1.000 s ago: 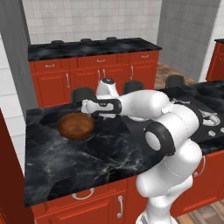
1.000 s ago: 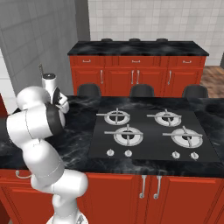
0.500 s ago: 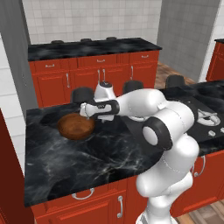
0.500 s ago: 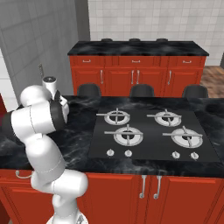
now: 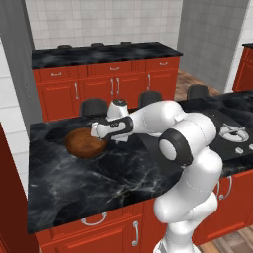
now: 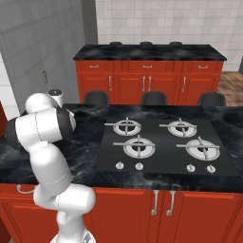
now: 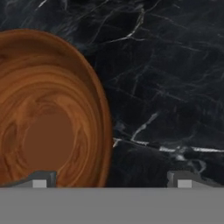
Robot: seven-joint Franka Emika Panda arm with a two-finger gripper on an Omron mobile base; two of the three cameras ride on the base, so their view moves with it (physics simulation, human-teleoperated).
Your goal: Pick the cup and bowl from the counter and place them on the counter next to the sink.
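Observation:
The bowl (image 5: 81, 144), wide, round and dark brown wood, rests on the black marble counter (image 5: 99, 183) at the left. My gripper (image 5: 93, 132) hovers just above the bowl's right rim and stands open. In the hand view the bowl (image 7: 48, 118) takes up the left half, with its glossy grained inside showing. There my gripper (image 7: 111, 179) straddles the rim: one fingertip (image 7: 39, 179) is over the bowl's inside, the other over bare counter (image 7: 166, 78). Nothing is held. The cup and the sink are out of view.
A black gas hob (image 6: 161, 142) with silver burners lies in the counter to my right. Black stools (image 5: 94, 106) stand behind the counter. A second black-topped run of red cabinets (image 5: 104, 74) lines the back wall. A grey wall (image 6: 33, 52) rises at the left.
The hand has come down and slightly left, closer over the bowl's right rim. The jaws have stayed open and the bowl has not moved.

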